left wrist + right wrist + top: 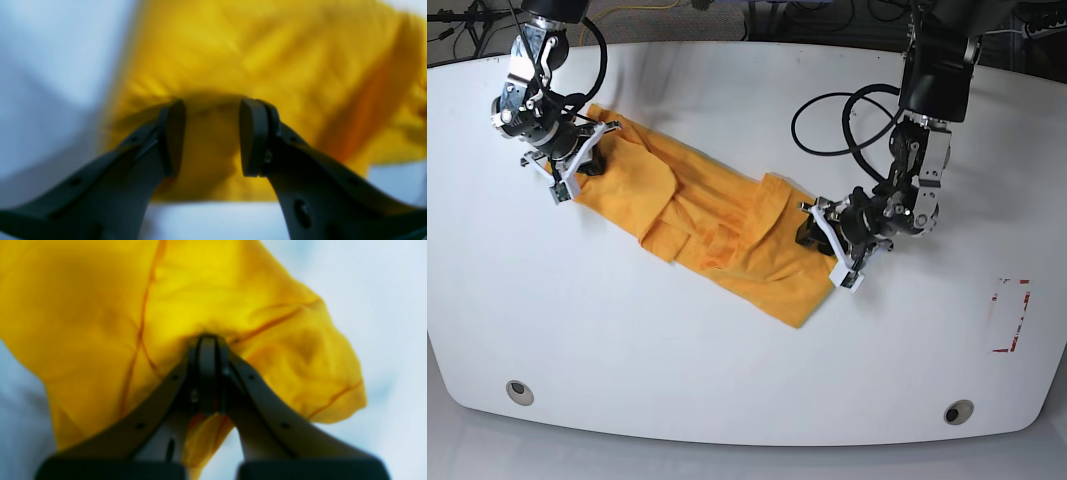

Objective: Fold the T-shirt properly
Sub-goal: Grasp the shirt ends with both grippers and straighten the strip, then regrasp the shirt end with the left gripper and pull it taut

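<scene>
One T-shirt, mustard yellow, is seen stretched diagonally across a white table, held between two arms. The right gripper is clamped together on cloth at the shirt's upper-left end, while the left gripper is held apart over the opposite edge. Two round fittings are set in the table's near edge.

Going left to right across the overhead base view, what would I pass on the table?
Right gripper → T-shirt → left gripper → looped black cable → red marks near the table's right edge.
</scene>
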